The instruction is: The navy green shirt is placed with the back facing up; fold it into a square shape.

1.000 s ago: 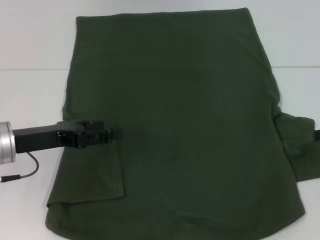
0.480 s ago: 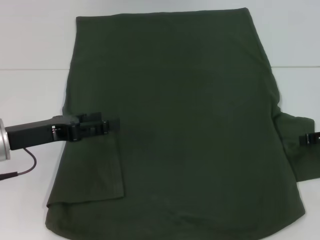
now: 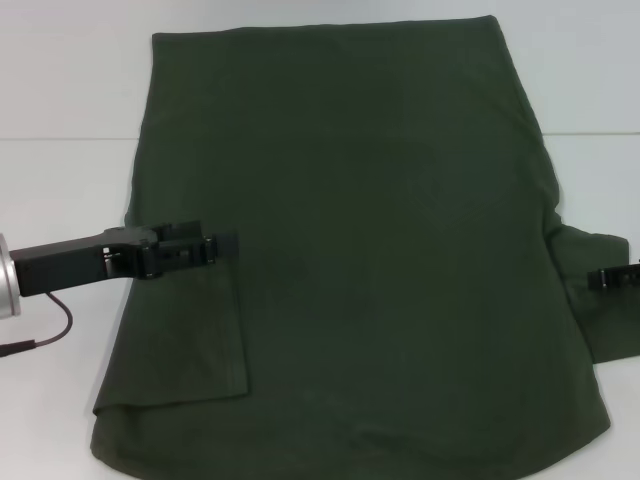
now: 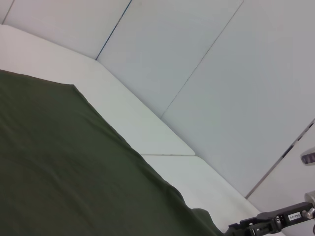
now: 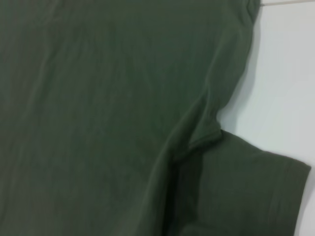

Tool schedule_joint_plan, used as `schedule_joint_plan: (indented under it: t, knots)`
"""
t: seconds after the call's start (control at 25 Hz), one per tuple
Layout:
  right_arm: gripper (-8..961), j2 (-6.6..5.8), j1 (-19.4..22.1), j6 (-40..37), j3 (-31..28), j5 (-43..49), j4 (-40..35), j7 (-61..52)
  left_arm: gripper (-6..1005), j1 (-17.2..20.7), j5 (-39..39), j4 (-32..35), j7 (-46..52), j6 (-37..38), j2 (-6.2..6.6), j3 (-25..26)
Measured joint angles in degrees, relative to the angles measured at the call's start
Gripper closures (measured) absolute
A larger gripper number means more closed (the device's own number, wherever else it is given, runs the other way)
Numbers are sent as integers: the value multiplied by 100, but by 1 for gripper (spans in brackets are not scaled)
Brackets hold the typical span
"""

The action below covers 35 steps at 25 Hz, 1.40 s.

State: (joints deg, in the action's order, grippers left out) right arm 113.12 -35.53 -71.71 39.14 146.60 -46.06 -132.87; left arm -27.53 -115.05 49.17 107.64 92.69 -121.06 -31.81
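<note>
The navy green shirt [image 3: 380, 230] lies flat on the white table, plain side up, its hem at the far end. Its left sleeve [image 3: 190, 330] is folded inward over the body. My left gripper [image 3: 228, 247] hovers just above the top edge of that folded flap, with nothing seen in it. The right sleeve [image 3: 600, 320] still spreads outward, and the tip of my right gripper [image 3: 606, 277] reaches over it from the right edge. The right wrist view shows the shirt [image 5: 98, 98] and that sleeve [image 5: 246, 196] from close above. In the left wrist view the shirt [image 4: 59, 162] fills the lower part, with the right gripper [image 4: 246, 227] far off.
Bare white table [image 3: 60, 200] flanks the shirt on both sides, with a seam line [image 3: 60, 138] across it. A dark cable [image 3: 45, 335] hangs under my left arm. Pale wall panels [image 4: 221, 73] stand behind the table.
My left gripper has stayed almost in place over the folded sleeve's edge. The right gripper's tip has come into view over the right sleeve.
</note>
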Motion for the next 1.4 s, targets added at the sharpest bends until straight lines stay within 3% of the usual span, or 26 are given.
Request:
schedule_joint_plan:
  t: [0.84, 1.04, 1.4]
  knots:
    - [25, 24, -81, 188, 69, -148, 283, -93, 66, 22, 49, -21, -10, -16, -10, 17]
    - [178, 12, -57, 171, 35, -257, 301, -104, 71, 31, 80, -21, -8, -15, -22, 17]
    - [369, -19, -93, 276, 57, -226, 501, -131, 79, 25, 109, -21, 3, -15, -23, 17]
